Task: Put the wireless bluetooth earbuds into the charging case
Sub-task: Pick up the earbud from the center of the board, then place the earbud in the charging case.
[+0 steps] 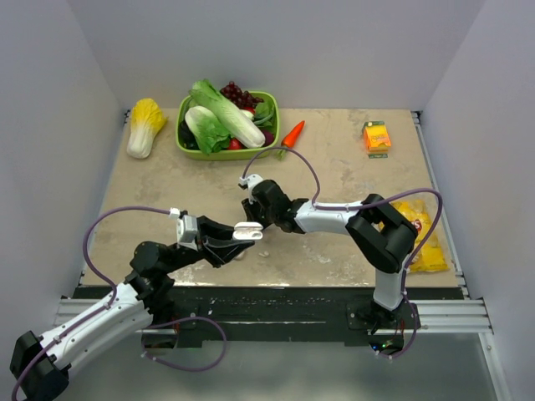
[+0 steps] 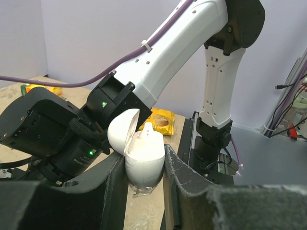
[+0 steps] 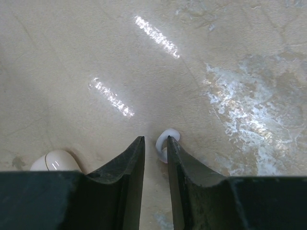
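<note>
Charging case (image 2: 144, 162): cream-white, rounded, lid hinged open and tipped to one side; held upright off the table (image 1: 334, 163) near its front edge, left of centre; no earbud stands in the case's hollow; left gripper (image 1: 243, 235): dark padded jaws clamped on the lower body of the case, one jaw on each side; one earbud (image 3: 161, 147): small, white, curled, lying on the table just beyond the case, against the tip of one finger of the right gripper (image 3: 155, 140); right gripper: pointed down at the table, just beyond the case, jaws a narrow gap apart with nothing clamped between them; whether the fingertip presses the earbud cannot be told; yellow packet (image 1: 425, 242): well to the right of the case, partly under the right arm's elbow; carrot (image 1: 292, 134): beyond the case and a little right, lying slantwise; green basket (image 1: 180, 142): beyond the case, toward the far wall, holding leafy greens, dark grapes and red pieces; pale yellow cabbage (image 1: 145, 125): beyond the case and well to the left, flat on the table; orange carton (image 1: 377, 136): far beyond the case to the right, near the far right corner; purple cables (image 1: 92, 242): one looped over each arm, either side of the case.
</note>
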{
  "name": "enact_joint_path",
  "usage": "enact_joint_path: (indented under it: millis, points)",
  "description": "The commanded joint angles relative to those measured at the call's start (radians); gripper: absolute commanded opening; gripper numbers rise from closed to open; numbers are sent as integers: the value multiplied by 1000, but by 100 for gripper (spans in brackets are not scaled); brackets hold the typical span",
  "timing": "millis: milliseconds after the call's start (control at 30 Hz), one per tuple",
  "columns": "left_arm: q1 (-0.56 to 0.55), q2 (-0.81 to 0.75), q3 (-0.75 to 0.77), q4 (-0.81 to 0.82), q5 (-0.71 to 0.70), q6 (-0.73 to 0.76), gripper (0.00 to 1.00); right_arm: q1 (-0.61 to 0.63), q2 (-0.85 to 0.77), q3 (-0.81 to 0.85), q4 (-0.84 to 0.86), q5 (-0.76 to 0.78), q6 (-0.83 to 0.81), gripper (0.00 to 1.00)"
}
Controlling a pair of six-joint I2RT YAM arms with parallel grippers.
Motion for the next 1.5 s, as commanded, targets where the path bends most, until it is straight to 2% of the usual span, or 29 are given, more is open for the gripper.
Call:
enact_joint_path:
  millis: [0, 267, 500, 567, 767, 900, 1033, 1167, 1300, 1367, 1433, 1467]
  points:
    - [-6, -4, 1, 49, -6, -11, 0, -5, 9, 21, -28, 54, -9, 27]
    - [-9, -3, -2, 50, -7, -13, 0, -10, 6, 18, -28, 77, -6, 22]
    - [-12, -3, -2, 50, -10, -11, 0, -15, -6, 14, -34, 97, 6, 0]
    - [-12, -2, 2, 47, -13, -10, 0, -16, -29, 1, -34, 126, 22, 0]
    - [-13, -1, 14, 32, -36, -5, 0, -18, -285, -63, -58, 215, 53, 0]
    - [-12, 2, 25, -6, -90, -3, 0, -18, -501, -100, -158, 290, 49, 0]
    - [-10, 48, 24, 7, -145, -16, 0, -13, -703, -109, -210, 279, 7, 0]
    - [-10, 115, 47, 24, -158, -8, 0, -1, -895, -109, -232, 206, -42, 0]
    - [-10, 158, 94, 9, -139, 21, 0, 4, -998, -100, -232, 30, -101, 0]
    - [-10, 194, 122, 4, -90, 53, 0, 4, -1003, -83, -246, -154, -122, 0]
    - [-9, 223, 151, -5, -43, 76, 0, 23, -985, -46, -295, -278, -142, 0]
    - [-7, 255, 162, 1, 35, 75, 0, 40, -980, -40, -305, -293, -150, 0]
